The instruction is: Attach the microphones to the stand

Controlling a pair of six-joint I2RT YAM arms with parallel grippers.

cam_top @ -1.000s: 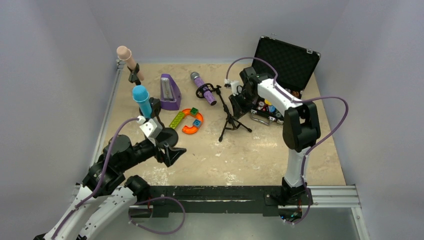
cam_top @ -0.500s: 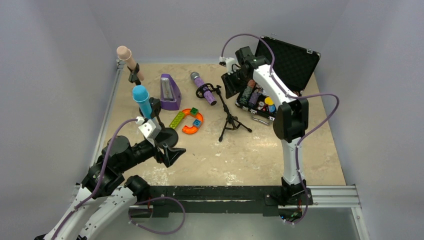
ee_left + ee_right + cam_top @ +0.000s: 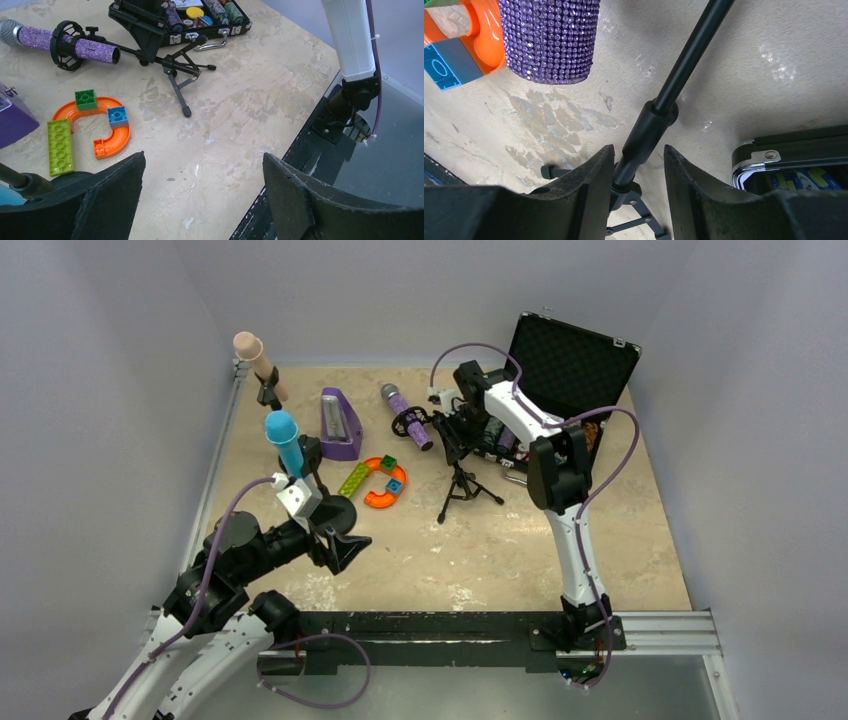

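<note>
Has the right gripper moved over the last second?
Yes. The right gripper swung left, away from the open black case, and now straddles the tripod stand's pole.

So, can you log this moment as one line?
right gripper: open around stand pole | purple microphone: in clip | left gripper: open

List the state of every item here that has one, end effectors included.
pink-beige microphone, mounted, head up, leaning.
light blue microphone, mounted, head up.
purple microphone, sitting in the ring mount of the tripod stand, lying near level.
black case, lid open.
left end effector, open, empty.
right end effector, open, one finger on either side of the tripod stand's pole.
</note>
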